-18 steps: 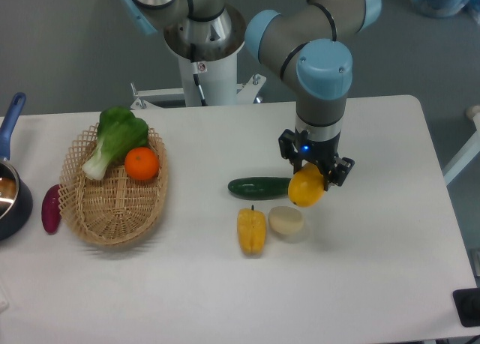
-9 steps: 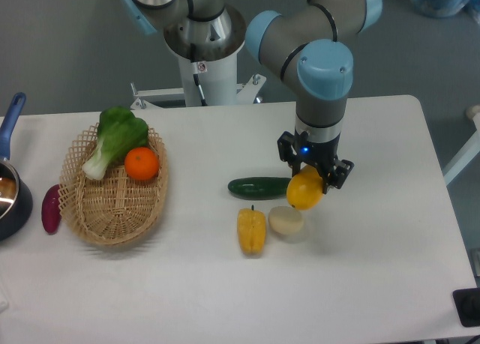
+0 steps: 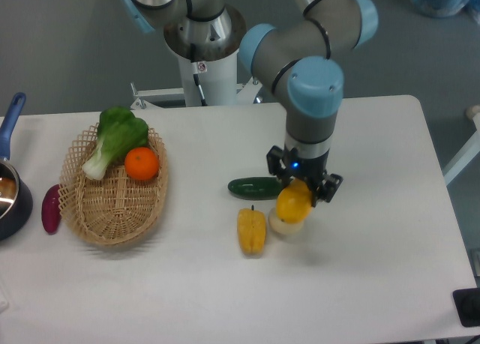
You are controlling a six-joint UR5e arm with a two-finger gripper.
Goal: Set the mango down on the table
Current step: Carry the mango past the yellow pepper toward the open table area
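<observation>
Fixed camera: the gripper (image 3: 298, 192) holds the mango (image 3: 293, 203) clamped between its jaws, the fruit hanging just below them with its long axis tilted down toward the table's front edge. It appears held above a pale round item (image 3: 286, 222), beside the cucumber (image 3: 255, 186) and bell pepper (image 3: 251, 230), near the middle of the table (image 3: 375, 284). Bare tabletop lies to the left and toward the front edge, a likelier landing spot. The arm reaches in from the far edge, wrist pointing straight down.
</observation>
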